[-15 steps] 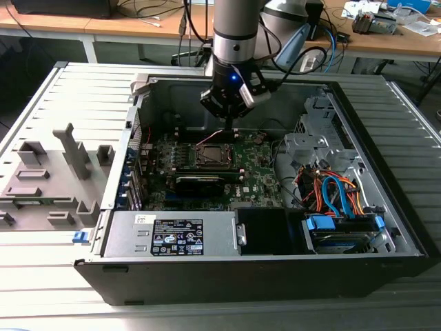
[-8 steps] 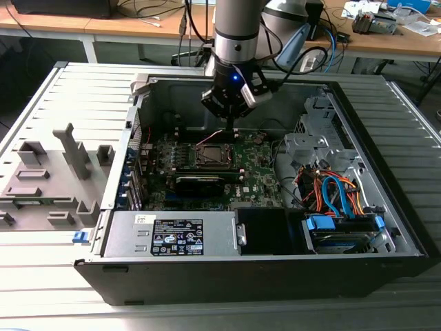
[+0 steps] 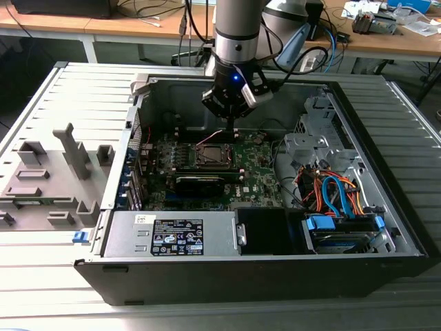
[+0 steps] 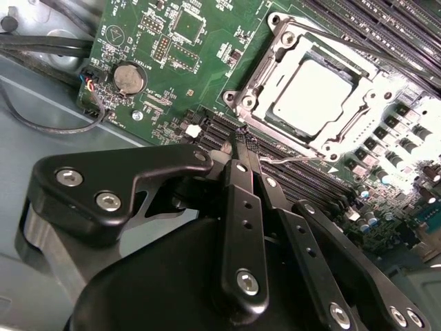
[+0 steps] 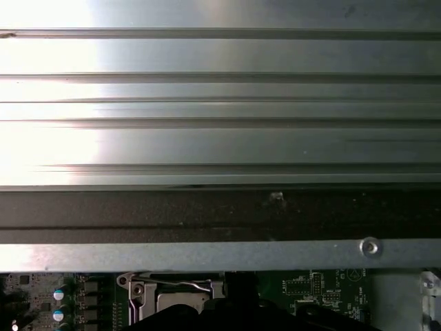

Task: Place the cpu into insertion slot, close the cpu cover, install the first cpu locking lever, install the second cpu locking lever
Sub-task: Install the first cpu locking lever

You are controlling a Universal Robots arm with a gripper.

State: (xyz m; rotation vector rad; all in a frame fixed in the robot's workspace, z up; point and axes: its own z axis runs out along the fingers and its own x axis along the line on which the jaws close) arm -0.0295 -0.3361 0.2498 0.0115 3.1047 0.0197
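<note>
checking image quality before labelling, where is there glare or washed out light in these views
In the second wrist view the cpu face is washed near white and the board's far edge by it blows out; the gripper is dark and sharp. In the first wrist view glare bleaches one end of the ribbed metal panel. The exterior view is evenly lit, with the case interior in soft shade.

Open PC case on slatted metal surface. Inside it: green motherboard, power supply at the near wall, blue/orange cables toward the exterior view's right. Grey fixture outside, left of case.
</note>
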